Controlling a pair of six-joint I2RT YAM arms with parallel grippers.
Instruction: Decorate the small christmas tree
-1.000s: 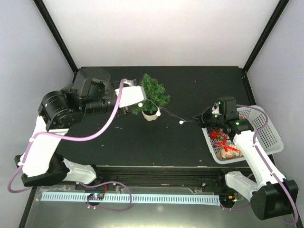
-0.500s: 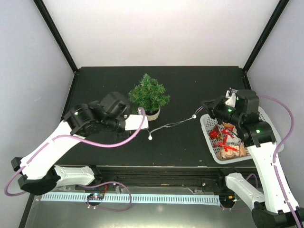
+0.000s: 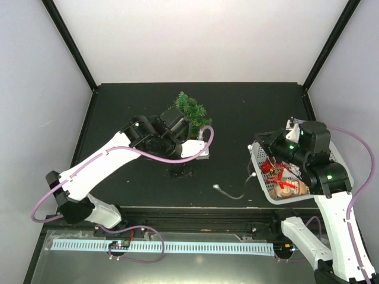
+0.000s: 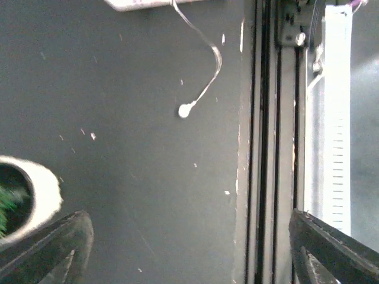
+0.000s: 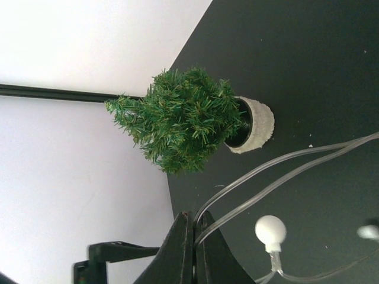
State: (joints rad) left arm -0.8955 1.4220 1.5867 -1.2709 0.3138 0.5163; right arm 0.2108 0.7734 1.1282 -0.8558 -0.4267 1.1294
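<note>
At mid-table stands the tree (image 3: pixel 190 111). The left claw (image 4: pixel 186 228), spread, hangs beside its pot (image 4: pixel 47 195), probably to grasp the light string again. The right claw (image 5: pixel 192 218) pinches the light string (image 5: pixel 278 171), likely for draping.

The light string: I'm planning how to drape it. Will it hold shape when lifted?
Probably floppy: the light string hangs in loose curves from the raised right gripper. Likely light: the right gripper pinches two thin strands. Its bulb may swing.

small christmas tree (image 3: pixel 192 110) back centre on table (image 3: pixel 254 112), basket (image 3: pixel 344 171) at right edge, light string (image 3: pixel 235 197) between
</note>
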